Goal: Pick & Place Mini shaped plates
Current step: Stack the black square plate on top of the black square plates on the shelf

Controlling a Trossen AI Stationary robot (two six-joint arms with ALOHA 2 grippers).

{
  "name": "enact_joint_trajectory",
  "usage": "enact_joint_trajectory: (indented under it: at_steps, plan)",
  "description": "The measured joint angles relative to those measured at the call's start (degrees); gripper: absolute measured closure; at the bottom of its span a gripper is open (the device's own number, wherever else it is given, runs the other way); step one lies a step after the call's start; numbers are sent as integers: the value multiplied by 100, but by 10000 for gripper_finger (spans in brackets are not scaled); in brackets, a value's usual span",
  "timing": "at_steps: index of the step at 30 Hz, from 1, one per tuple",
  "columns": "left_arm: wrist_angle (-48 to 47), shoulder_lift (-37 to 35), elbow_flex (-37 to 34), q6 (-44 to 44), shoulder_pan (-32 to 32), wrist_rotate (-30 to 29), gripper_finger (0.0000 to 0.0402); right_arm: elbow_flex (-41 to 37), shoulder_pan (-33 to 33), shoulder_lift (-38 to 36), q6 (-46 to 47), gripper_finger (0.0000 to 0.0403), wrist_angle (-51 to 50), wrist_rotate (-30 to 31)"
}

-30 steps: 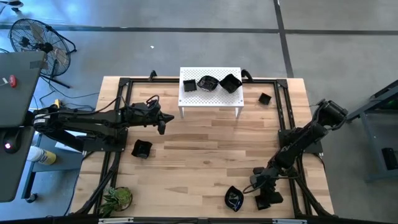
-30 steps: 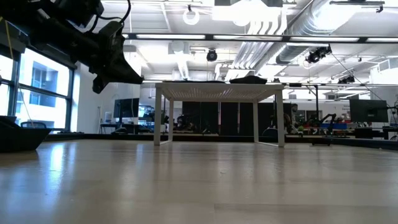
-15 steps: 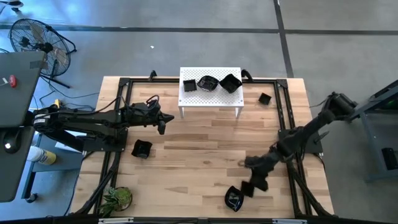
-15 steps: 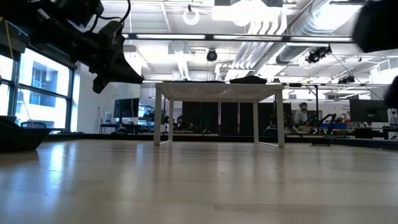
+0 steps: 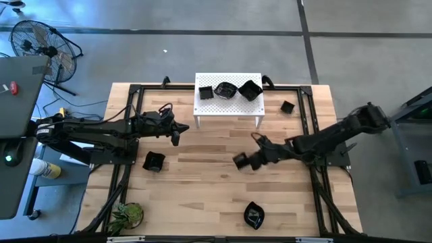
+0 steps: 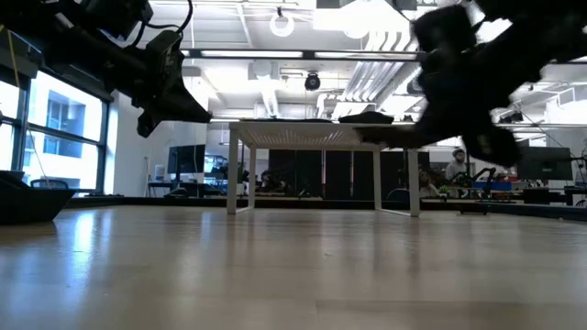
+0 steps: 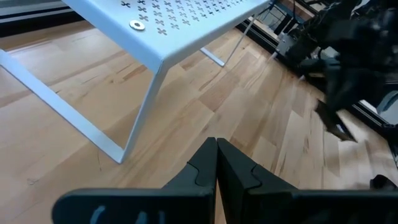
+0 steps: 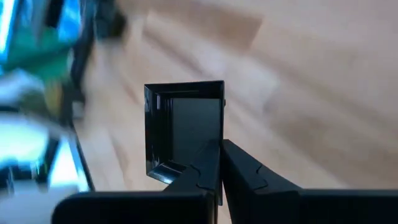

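3 mini shaped plates [image 5: 228, 90] already sit on the white perforated stand [image 5: 202, 111], so the task looks partly done. The right pincer [image 5: 244, 161] hangs above mid-desk, in front of the stand, clamped on the rim of a square plate [image 8: 184, 127], glossy black with upright walls. 3 more wait on the pale wooden desk [image 5: 202, 175]: a leaf-like plate [image 5: 254, 214] near the front edge, a squarish plate [image 5: 154, 160] on the left and a small plate [image 5: 288, 106] right of the stand. The left pincer [image 7: 216, 163] hovers closed and empty beside the stand.
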Motion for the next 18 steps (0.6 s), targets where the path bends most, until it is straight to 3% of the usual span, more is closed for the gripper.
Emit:
enact_joint_trajectory:
  at_steps: [4,7,15,18]
  plan:
    - [4,0,0,0,0,0,401,27,-456,658,321,397,750,258]
    - [1,0,0,0,0,0,401,291,-792,1255,411,397,776,242]
    - [2,0,0,-4,0,167,401,1863,-1242,2943,368,398,798,14]
    - [1,0,0,-4,0,207,401,2418,-1254,3416,299,398,372,-270]
